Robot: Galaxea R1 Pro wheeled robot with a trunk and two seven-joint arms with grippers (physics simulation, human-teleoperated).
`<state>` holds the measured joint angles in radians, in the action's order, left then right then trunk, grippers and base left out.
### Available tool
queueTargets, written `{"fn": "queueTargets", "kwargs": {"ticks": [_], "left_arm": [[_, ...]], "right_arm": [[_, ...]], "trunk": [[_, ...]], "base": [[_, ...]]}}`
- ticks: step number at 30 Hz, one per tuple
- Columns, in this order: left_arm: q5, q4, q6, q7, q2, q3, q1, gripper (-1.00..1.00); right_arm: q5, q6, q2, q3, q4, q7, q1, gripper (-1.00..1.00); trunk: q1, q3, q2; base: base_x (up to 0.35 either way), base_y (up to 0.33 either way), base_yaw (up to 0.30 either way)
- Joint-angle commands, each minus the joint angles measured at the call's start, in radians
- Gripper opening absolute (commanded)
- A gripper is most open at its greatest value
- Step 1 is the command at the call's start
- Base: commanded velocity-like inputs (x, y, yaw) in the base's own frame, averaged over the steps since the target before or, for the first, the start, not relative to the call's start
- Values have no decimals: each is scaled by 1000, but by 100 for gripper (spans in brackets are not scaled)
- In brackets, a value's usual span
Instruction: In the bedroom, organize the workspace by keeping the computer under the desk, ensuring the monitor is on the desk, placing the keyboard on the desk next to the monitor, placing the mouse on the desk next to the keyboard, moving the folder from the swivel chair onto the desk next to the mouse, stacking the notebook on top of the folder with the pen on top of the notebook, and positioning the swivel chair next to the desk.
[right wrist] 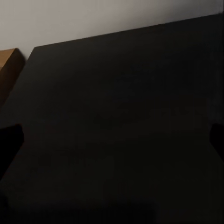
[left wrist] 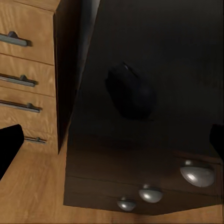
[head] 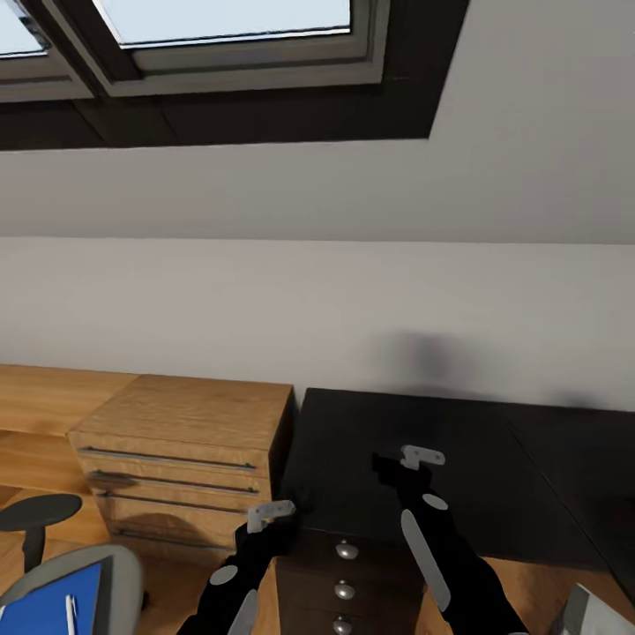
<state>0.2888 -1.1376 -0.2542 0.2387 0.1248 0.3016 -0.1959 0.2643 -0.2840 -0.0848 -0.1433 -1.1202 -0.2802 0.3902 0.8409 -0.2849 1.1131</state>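
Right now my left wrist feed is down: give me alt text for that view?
A black mouse lies on the dark desk top, between the open left gripper's fingertips. Below it, the desk's front carries three round silver knobs; a wooden drawer unit stands beside the desk.

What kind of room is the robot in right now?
Probably a home office corner under a sloped roof. A dark desk with knobbed drawers stands against a white wall, a black mouse lies on it, a wooden drawer unit sits beside it, and a skylight is overhead.
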Motion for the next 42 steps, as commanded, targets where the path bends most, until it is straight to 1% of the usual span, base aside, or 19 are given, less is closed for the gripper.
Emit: {"fn": "queueTargets", "kwargs": {"ticks": [1,5,13,17,27,40,42], "left_arm": [[10,-1,-3,8,-1,2,0,100],[10,-1,-4,7,-1,2,0,100],[10,-1,-5,7,-1,2,0,100],[11,0,-6,7,0,3,0,100],[12,2,-6,7,-1,17,0,100],[12,2,-5,7,-1,16,0,100],[11,2,-5,7,-1,16,0,100]], "right_arm": [[9,-3,0,-2,-1,-8,1,100],[9,0,0,-2,-1,-9,1,100],[9,2,0,-1,-1,-10,1,100],[9,2,0,-1,-1,-9,1,100],[8,2,0,-1,-1,-8,1,100],[7,2,0,-1,1,-8,1,100],[8,2,2,8,1,-8,1,100]], "trunk": [[0,-1,1],[0,2,1],[0,6,1],[0,6,1],[0,6,1],[0,6,1],[0,6,1]], "base": [[0,0,-267],[70,0,-267],[275,0,-205],[277,0,-35],[112,-71,-3],[8,-11,0],[0,0,0]]}}
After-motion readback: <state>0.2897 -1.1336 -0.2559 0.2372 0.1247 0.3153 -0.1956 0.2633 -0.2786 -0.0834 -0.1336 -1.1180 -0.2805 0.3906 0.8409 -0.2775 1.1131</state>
